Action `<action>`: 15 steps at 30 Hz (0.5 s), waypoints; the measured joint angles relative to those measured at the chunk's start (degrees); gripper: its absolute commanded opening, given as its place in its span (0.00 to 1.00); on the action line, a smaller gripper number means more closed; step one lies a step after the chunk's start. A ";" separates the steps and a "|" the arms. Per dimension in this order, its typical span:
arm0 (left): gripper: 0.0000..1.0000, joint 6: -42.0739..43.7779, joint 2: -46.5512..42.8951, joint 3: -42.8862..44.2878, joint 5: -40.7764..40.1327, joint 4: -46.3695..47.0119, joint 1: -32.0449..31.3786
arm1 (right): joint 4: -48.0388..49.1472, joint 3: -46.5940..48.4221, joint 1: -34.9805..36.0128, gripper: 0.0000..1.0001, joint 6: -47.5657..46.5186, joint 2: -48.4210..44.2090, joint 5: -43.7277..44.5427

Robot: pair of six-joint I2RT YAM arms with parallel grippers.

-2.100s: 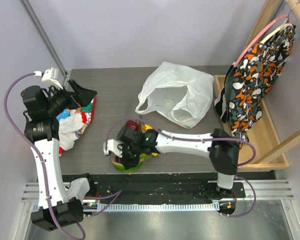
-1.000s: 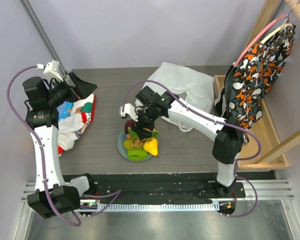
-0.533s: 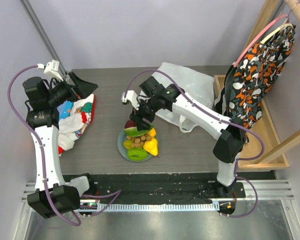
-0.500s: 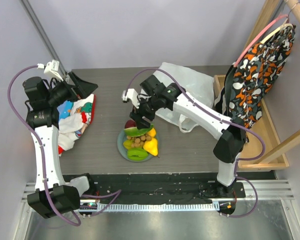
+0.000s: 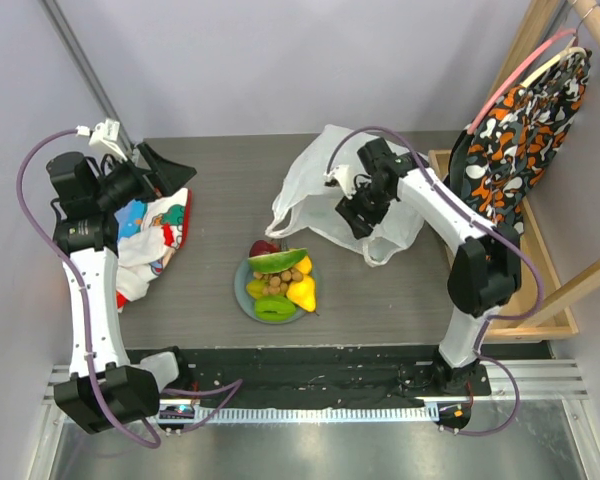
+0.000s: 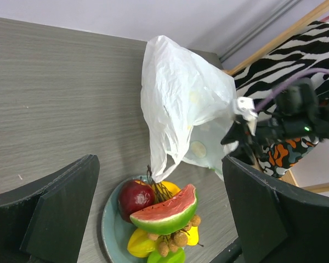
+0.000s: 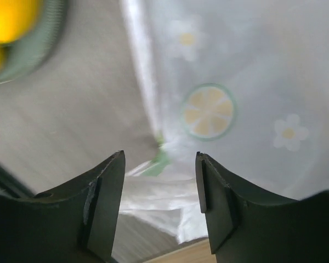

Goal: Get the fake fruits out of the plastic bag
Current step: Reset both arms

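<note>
A dark grey table (image 5: 210, 200) is bounded by plain walls at the back and left. Along its right edge a wooden rack (image 5: 540, 270) is stood, with a patterned garment (image 5: 510, 140) hung over it, so little free room is left on that side.

The plastic bag (image 5: 315, 170) is spread over the back right of the table, crumpled and partly raised, with one edge close to the rack. Whether anything is left inside cannot be told, as only printed lemon slices and flowers are made out through the film. A colourful cloth (image 5: 150, 240) is bunched at the left edge.

A small plate (image 5: 242, 295) is set near the front middle, apart from the bag, probably as the place where things are collected. The fake fruits (image 5: 278, 280) are piled on it: a dark red apple (image 5: 264, 247), a watermelon slice (image 5: 278, 262), and yellow, green and brown pieces. Bare table is left between plate, bag and cloth, so a clear path is offered from the front.

The right gripper (image 5: 354, 220) is held just above the bag, its jaws spread, and nothing is seen pinched between them. The left gripper (image 5: 168, 172) is parked over the cloth at the back left, jaws spread wide and empty, well out of the other arm's way.
</note>
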 measured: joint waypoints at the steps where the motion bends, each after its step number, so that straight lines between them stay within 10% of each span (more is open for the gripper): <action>1: 1.00 0.00 0.15 0.00 0.02 0.00 0.00 | 0.22 0.35 -1.09 0.59 -0.26 1.64 1.22; 10: 0.99 2.54 1.88 0.13 0.26 -1.92 -0.02 | 3.08 49.72 -3.63 0.65 -0.46 39.34 9.51; 14: 1.00 7.93 1.46 0.13 -4.24 -5.29 -0.31 | 5.77 47.25 -1.77 0.76 2.25 35.36 8.81; 15: 1.00 8.81 1.36 0.13 -5.20 -6.01 -0.31 | 6.97 42.51 -0.85 0.99 3.67 31.47 8.46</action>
